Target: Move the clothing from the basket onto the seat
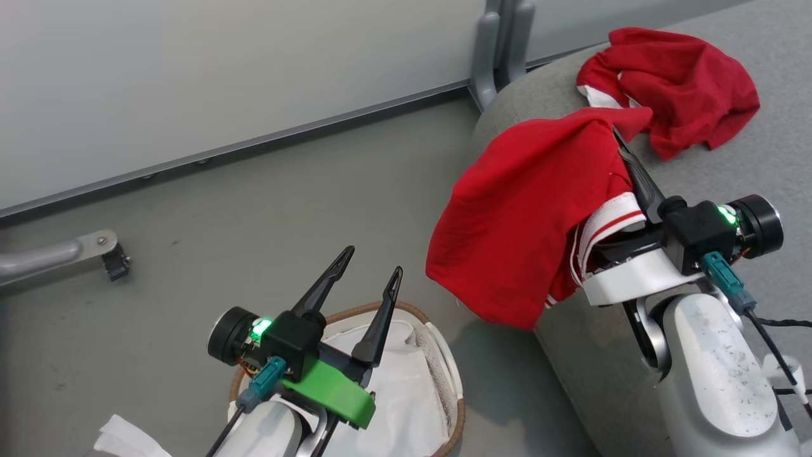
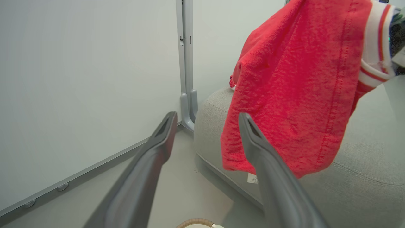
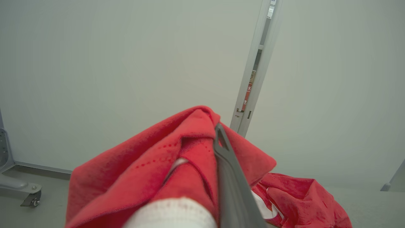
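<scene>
My right gripper [image 1: 618, 136] is shut on a red garment [image 1: 533, 216] with white striped trim. The garment hangs from it over the rounded corner of the grey seat [image 1: 767, 158]; one dark finger [image 3: 226, 164] shows, the other is under cloth. A second red garment [image 1: 679, 82] lies crumpled on the seat further back, and this second garment [image 3: 300, 196] shows beyond the held garment [image 3: 142, 171]. My left gripper [image 1: 371, 261] stands open and holds nothing, above the basket [image 1: 374, 309] with its brown rim and white liner. From the left gripper [image 2: 205, 123] the hanging garment [image 2: 294, 95] is ahead and to the right.
A pale wall panel with a grey baseboard runs behind. A grey metal post [image 1: 498, 51] stands at the seat's far corner. A metal leg with a caster [image 1: 95, 251] reaches in from the left. A white cloth [image 1: 127, 438] lies on the floor beside the basket.
</scene>
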`<state>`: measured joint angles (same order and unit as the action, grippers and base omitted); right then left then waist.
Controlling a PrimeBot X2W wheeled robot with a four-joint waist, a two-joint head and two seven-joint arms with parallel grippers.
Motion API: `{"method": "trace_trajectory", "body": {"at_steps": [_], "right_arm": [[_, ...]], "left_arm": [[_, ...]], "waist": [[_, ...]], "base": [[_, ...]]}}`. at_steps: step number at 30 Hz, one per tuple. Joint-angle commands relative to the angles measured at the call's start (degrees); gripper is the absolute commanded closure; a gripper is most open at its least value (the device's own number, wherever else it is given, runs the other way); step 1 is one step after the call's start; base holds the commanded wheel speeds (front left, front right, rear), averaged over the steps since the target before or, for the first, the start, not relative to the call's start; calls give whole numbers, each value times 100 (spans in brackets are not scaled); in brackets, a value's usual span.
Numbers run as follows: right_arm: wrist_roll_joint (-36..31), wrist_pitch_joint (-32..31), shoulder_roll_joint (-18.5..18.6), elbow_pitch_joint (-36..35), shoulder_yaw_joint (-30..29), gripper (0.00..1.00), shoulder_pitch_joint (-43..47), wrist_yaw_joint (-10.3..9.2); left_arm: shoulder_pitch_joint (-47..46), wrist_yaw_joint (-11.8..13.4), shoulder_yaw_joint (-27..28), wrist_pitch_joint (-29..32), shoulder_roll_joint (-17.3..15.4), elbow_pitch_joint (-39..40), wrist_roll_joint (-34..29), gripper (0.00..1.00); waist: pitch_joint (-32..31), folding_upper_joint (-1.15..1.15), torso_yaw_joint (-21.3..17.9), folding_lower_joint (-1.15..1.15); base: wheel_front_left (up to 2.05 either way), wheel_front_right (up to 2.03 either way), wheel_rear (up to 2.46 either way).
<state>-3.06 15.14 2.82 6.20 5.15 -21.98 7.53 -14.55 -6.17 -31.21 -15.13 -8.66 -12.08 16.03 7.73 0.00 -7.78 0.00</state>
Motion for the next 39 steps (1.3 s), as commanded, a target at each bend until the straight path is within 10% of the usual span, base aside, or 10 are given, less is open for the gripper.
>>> {"method": "trace_trajectory", "body": {"at_steps": [1,19,30,39], "right_arm": [[23,1,13,-24,-88,100,92,-8],[394,1,8,-57,-343,100,271,-8],[396,1,13,4,-595,100,-203,-8],[-27,1,15,341,-1598,100,-2230,-8]], "left_arm": [[65,-44,43,-2,24,-17,-92,0],[-339,-132,-344,1,-125,-204,-326,0],[-594,-135,-467,1,-198,-149,-296,0],[-1040,-135,-617,1,-254,-18,-348,0]], "waist": [[209,0,-619,0],[780,0,-2261,0],[1062,0,-1824,0],[1768,0,-938,0]], "base": [[0,0,0],[0,0,0],[0,0,0],[0,0,0]]}}
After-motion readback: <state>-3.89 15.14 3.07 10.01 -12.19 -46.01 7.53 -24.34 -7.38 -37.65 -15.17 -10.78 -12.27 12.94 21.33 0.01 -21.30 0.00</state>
